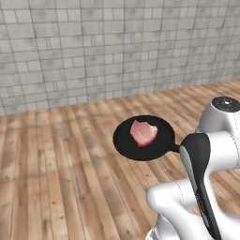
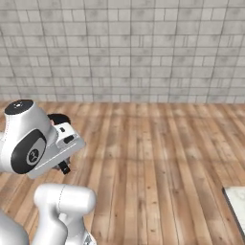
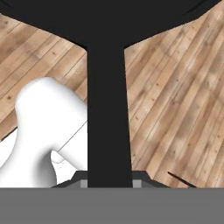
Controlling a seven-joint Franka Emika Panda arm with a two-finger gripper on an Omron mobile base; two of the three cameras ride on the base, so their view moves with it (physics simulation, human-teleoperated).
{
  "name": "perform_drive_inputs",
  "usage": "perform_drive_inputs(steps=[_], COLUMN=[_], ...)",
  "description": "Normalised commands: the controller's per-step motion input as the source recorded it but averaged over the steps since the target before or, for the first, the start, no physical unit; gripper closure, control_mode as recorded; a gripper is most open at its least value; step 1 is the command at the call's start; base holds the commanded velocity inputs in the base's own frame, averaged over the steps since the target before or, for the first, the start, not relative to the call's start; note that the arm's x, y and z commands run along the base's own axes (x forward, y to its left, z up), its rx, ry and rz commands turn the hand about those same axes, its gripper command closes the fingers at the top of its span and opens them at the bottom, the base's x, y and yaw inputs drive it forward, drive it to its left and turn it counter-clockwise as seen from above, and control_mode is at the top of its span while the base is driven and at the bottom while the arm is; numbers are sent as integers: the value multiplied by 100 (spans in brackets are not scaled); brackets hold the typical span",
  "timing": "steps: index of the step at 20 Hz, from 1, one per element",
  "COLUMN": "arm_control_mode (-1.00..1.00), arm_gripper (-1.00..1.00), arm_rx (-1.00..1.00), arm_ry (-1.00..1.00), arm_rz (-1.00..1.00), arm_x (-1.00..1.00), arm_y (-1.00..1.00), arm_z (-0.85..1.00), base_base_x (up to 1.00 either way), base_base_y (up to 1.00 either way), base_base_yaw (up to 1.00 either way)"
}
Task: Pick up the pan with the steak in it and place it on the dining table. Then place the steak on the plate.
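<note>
Pan (image 1: 143, 138) was lifted over bare floor with steak (image 1: 143, 132) inside, gripper (image 3: 109, 181) clamped on its handle; table set-down and plating remained.

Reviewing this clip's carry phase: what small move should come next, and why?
Probably keep carrying the pan level toward the dining table, whose corner shows at lower right in the right base view. The gripper is shut on the handle, the steak sits inside, and only wood floor lies beneath.
</note>
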Motion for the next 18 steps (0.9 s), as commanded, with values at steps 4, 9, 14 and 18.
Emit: perform_drive_inputs(steps=[4,9,14,18], arm_control_mode=[100,100,100,100], arm_gripper=[100,100,100,100], arm_rx=[0,0,0,0], arm_ry=[0,0,0,0], arm_rz=[0,0,0,0], arm_x=[0,0,0,0], arm_y=[0,0,0,0], arm_z=[0,0,0,0], base_base_x=[100,100,88,35], base_base_y=[30,29,14,-2], base_base_yaw=[-9,-8,-5,-31])
